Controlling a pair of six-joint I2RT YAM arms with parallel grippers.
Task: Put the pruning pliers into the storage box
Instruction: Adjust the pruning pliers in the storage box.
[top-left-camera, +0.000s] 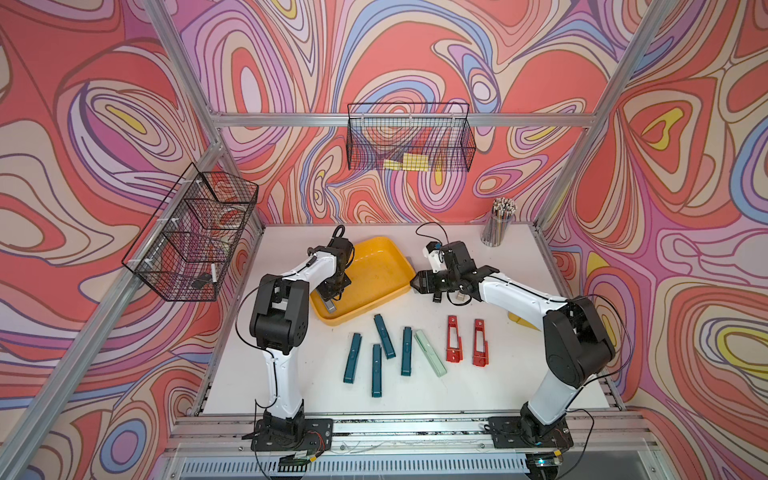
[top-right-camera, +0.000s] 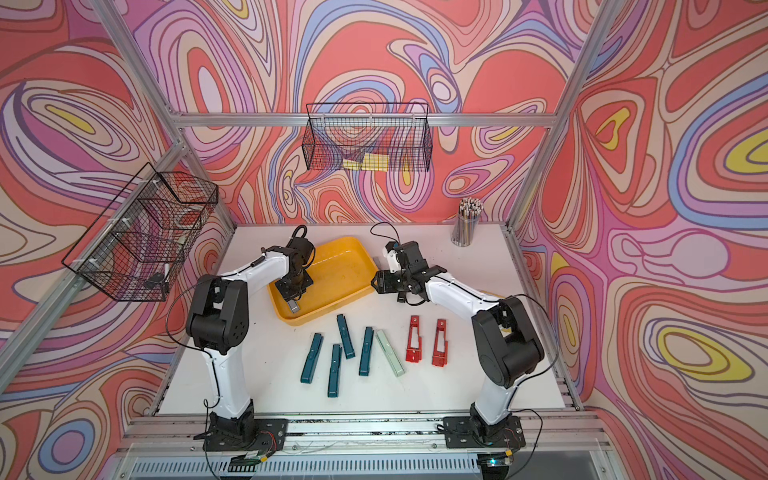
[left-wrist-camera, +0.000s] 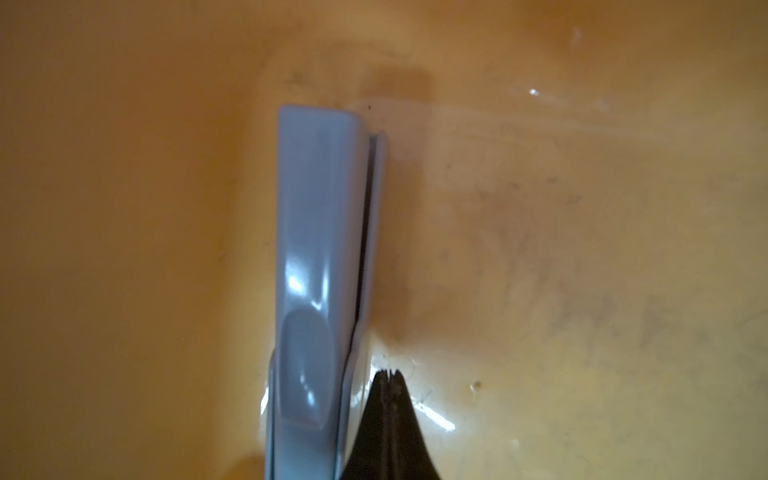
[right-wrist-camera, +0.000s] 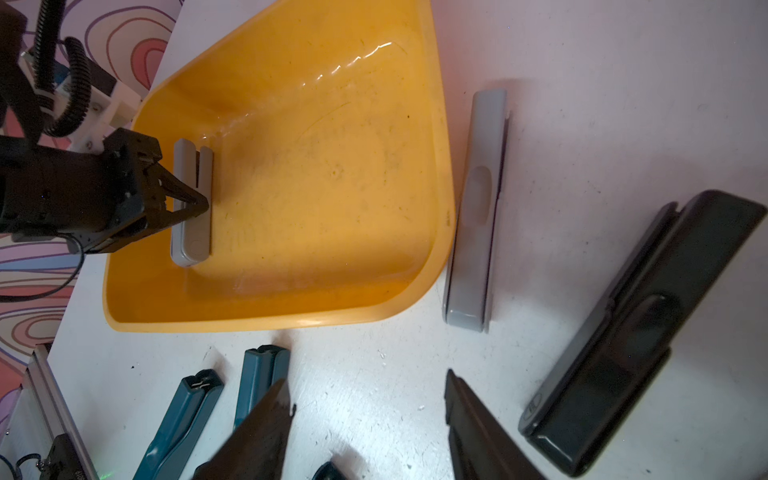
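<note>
**Storage box.** The storage box is a shallow yellow tray with rounded corners and a low rim. It stands on the white table, set at an angle between the two arms.

**Item in the box.** One grey pruning pliers lies flat on the box floor near a corner. It is a slim, glossy bar with rounded ends. A dark seam runs along its length between a wide half and a narrow half. The wide half has an oval recessed pad near its middle.

**Left gripper.** The left gripper reaches down into the box. Its jaws are pressed together with nothing between them. The tips sit right at the long edge of the grey tool.

**Right gripper.** The right gripper hangs above the table beside the box. Its jaws are well apart and hold nothing.

**Items on the table.**
- The second grey pliers lies just beside the box rim.
- The black pliers lies near it.
- The four teal pliers, the mint pliers and the two red slotted pliers lie in a loose row in front of the box.
</note>
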